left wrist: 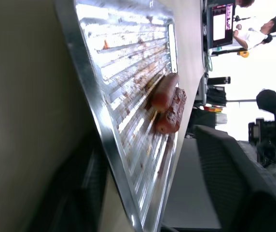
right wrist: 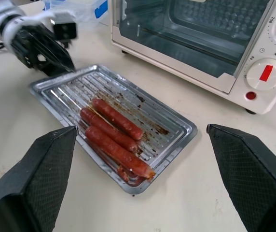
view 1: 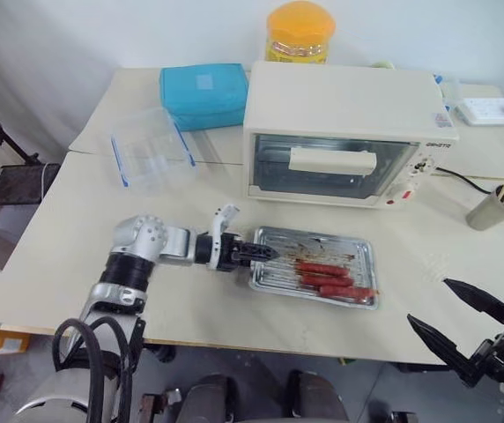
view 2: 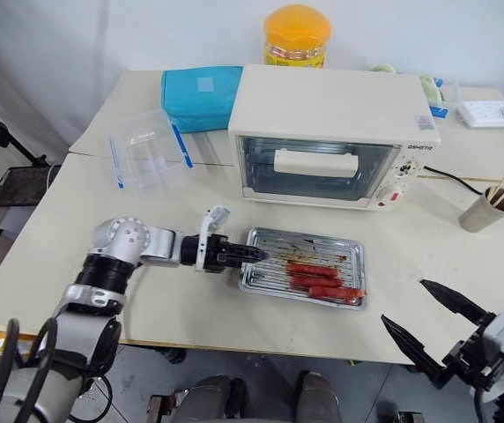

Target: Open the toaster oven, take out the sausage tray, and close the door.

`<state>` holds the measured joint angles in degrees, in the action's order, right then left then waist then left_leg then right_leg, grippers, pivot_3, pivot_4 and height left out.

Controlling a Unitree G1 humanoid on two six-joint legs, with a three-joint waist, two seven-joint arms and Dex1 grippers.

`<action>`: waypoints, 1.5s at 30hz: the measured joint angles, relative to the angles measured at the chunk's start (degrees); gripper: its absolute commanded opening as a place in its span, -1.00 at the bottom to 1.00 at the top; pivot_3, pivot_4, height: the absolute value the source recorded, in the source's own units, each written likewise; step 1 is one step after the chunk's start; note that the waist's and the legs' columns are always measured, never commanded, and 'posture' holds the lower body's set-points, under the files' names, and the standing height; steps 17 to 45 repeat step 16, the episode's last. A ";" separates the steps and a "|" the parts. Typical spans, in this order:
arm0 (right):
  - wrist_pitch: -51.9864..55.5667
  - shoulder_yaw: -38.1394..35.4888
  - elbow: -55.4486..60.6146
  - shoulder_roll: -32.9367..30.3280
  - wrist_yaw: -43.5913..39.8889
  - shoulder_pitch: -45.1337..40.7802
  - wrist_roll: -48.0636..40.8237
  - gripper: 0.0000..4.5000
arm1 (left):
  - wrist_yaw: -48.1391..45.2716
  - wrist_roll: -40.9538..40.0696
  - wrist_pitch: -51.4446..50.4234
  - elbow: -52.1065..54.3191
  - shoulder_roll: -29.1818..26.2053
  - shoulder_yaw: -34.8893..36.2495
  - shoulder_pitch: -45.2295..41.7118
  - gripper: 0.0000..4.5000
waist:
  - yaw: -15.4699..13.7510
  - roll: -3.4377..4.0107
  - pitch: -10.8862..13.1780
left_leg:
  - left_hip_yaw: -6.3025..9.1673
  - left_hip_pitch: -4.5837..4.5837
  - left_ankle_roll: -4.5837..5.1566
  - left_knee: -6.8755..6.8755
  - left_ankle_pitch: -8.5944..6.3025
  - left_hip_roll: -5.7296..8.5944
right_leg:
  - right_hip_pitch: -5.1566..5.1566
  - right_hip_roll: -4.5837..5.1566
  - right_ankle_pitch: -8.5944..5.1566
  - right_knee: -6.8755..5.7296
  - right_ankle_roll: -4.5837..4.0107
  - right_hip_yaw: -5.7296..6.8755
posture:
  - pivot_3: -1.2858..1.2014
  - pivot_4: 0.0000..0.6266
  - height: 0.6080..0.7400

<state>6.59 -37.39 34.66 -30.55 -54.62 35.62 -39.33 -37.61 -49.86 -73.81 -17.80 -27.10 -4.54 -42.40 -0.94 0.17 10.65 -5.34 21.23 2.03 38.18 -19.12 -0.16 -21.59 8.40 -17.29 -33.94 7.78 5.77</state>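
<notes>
Nearest to me, at the near edge of the table (view 1: pixel 76 229) on my right side, my right gripper (view 1: pixel 428 300) hangs free with its two black fingers spread wide and nothing between them. It is well apart from everything of the task. A little farther, on my left side, my left gripper (view 1: pixel 268 253) points toward the right and its tip is at the left short rim of the sausage tray (view 1: pixel 322 240). It is open and is not pinching that rim. The tray itself lies flat on the table, outside of the toaster oven (view 1: pixel 340 101) and just in front of it, so it begins right at my left hand and continues to the right from there. Its long axis goes across me from left to right, about parallel to the oven's front, and the red sausages (view 1: pixel 327 273) lie along this same direction in the half of the tray that is near to me and more to the right. So my left hand is clearly the nearer one to the tray. I think it only needs to draw back toward the left, along the tray's length, to be free of it. Behind the tray is the oven, and the door (view 1: pixel 322 176) looks to stand upright and shut, with its cream handle (view 1: pixel 331 160) across the upper part
</notes>
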 measured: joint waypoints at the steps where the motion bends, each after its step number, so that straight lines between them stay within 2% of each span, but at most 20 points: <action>1: -0.01 0.21 -0.71 -0.28 -0.25 -0.44 0.07 1.00 | -2.85 1.42 3.52 2.48 -2.51 -0.04 2.22 0.89 | 0.09 0.01 -0.01 | 0.01 -0.02 -0.03 -0.01 0.00 -0.01 | 0.00 -0.01 -0.01 -0.02 -0.03 0.01 | 0.03 -0.52 1.00; 4: -0.04 1.21 -2.91 -1.59 -1.45 -2.81 0.30 1.00 | -13.68 6.25 16.20 8.03 -9.70 -0.51 9.32 0.89 | 0.06 0.02 -0.01 | -0.01 0.00 -0.03 -0.01 0.00 0.00 | -0.01 0.02 -0.02 0.01 -0.05 0.01 | 0.03 -0.52 1.00; 7: -0.10 1.14 -5.92 -3.67 -2.86 -5.52 0.24 1.00 | -22.76 12.05 32.90 10.17 -13.00 1.15 15.55 0.89 | -0.64 0.02 -0.01 | 0.07 0.05 0.00 0.01 -0.02 0.06 | -0.01 0.15 -0.02 0.05 -0.05 0.04 | 0.03 -0.52 1.00; 8: -0.11 1.23 -6.25 -4.02 -3.21 -6.02 0.24 1.00 | -23.63 12.88 35.66 10.35 -13.39 1.48 16.39 0.89 | -0.65 0.01 0.00 | 0.06 0.05 -0.02 0.02 -0.05 0.06 | -0.04 0.18 -0.02 0.11 -0.05 0.04 | 0.03 -0.52 1.00; 9: -0.22 1.39 -7.37 -5.32 -4.44 -7.35 0.23 1.00 | -26.06 16.33 44.40 10.29 -14.83 2.11 18.79 0.89 | -0.53 0.02 -0.01 | 0.02 0.06 -0.04 0.01 -0.10 0.07 | -0.05 0.22 -0.02 0.12 -0.05 0.01 | 0.03 -0.52 1.00; 12: -0.48 1.13 -10.30 -7.05 -6.91 -8.03 0.41 1.00 | -30.02 22.35 60.44 8.91 -16.95 4.91 22.14 0.89 | -0.65 0.02 -0.01 | 0.04 0.07 0.06 -0.05 -0.11 0.04 | -0.05 0.24 -0.02 0.12 -0.06 0.08 | 0.03 -0.52 1.00; 16: -1.59 1.40 -12.37 -8.29 -10.03 -9.29 1.14 1.00 | -31.97 24.98 68.98 7.78 -17.71 7.22 24.02 0.89 | -0.52 0.02 -0.01 | -0.01 0.06 0.21 -0.02 -0.17 0.05 | -0.02 0.24 -0.01 0.08 -0.04 0.11 | 0.03 -0.52 1.00; 45: -1.59 1.40 -12.37 -8.29 -10.03 -9.29 1.14 1.00 | -31.97 24.98 68.98 7.78 -17.71 7.22 24.02 0.89 | -0.52 0.02 -0.01 | -0.01 0.06 0.21 -0.02 -0.17 0.05 | -0.02 0.24 -0.01 0.08 -0.04 0.11 | 0.03 -0.52 1.00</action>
